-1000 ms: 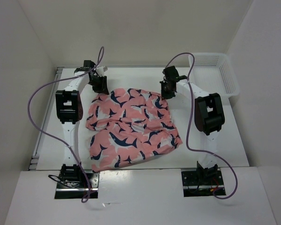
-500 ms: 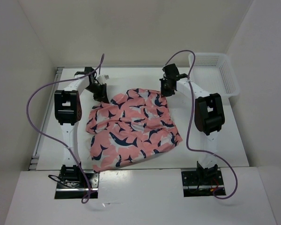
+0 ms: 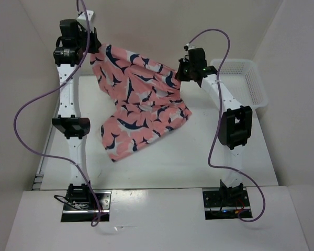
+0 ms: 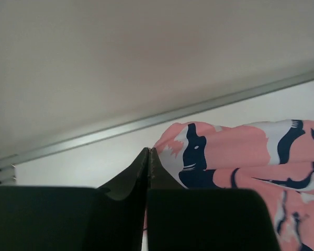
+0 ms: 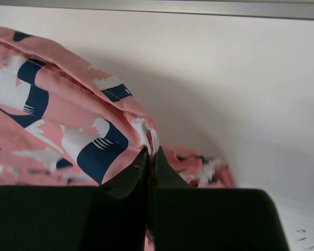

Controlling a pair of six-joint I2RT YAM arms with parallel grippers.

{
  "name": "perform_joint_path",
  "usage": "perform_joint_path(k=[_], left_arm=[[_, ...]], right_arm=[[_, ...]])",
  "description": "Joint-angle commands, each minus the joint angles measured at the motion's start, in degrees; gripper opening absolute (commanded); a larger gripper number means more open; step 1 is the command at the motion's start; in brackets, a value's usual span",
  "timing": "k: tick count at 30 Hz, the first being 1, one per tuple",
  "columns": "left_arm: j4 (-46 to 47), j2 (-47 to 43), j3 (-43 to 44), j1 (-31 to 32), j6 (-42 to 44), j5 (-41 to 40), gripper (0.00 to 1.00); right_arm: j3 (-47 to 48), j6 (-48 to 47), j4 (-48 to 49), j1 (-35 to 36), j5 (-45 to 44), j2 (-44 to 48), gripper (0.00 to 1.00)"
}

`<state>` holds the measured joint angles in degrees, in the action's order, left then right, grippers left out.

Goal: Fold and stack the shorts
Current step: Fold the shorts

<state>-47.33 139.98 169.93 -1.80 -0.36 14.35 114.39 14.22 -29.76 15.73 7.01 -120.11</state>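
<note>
The coral-pink shorts (image 3: 138, 99) with navy and white whale shapes hang in the air, stretched between both grippers, their lower end trailing toward the table. My left gripper (image 3: 94, 47) is raised high at the back left, shut on the shorts' upper left corner; the fabric (image 4: 240, 151) shows right of its closed fingertips (image 4: 149, 151). My right gripper (image 3: 180, 70) is lower at the back right, shut on the other corner; a fold of cloth (image 5: 73, 120) is pinched at its fingertips (image 5: 150, 151).
A white mesh basket (image 3: 240, 78) stands at the back right of the white table (image 3: 209, 157). White walls enclose the table on the left, back and right. A metal rail (image 4: 146, 123) runs along the back edge.
Both grippers closed on the shorts' far corners and lifted them off the table. The left arm rose much higher than the right, and the cloth now hangs slanted.
</note>
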Motion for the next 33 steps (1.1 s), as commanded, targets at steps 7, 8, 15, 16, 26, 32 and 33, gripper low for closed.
perform_joint_path(k=[7,8,15,16,26,32,33], left_arm=[[-27.46,0.83,2.20,-2.14,0.36,3.23,0.01],[-26.94,-2.92,-8.54,-2.15,0.36,5.75,0.01],[-0.08,-30.35,-63.63,1.61,0.36,2.97,0.02],[2.48,-33.34,-68.37,2.15,0.36,2.97,0.01],[2.95,-43.57,-89.66,2.15,0.36,3.84,0.14],[-4.77,-46.12,-95.83,1.20,0.36,6.91,0.31],[-6.27,-46.81,-96.36,0.58,0.36,7.88,0.31]], right_arm=[[-22.25,-4.29,11.64,0.35,3.01,14.19,0.00],[-27.67,-4.98,12.87,1.05,2.23,15.42,0.00],[-39.94,-7.01,17.01,3.79,-4.37,20.79,0.00],[-41.60,-7.01,17.01,3.79,-5.15,21.67,0.00],[-44.78,-8.33,17.02,4.84,-6.39,23.52,0.12],[-47.59,-5.35,15.88,4.84,-1.21,28.44,0.43],[-49.16,-4.82,15.87,4.23,-0.25,29.58,0.45]])
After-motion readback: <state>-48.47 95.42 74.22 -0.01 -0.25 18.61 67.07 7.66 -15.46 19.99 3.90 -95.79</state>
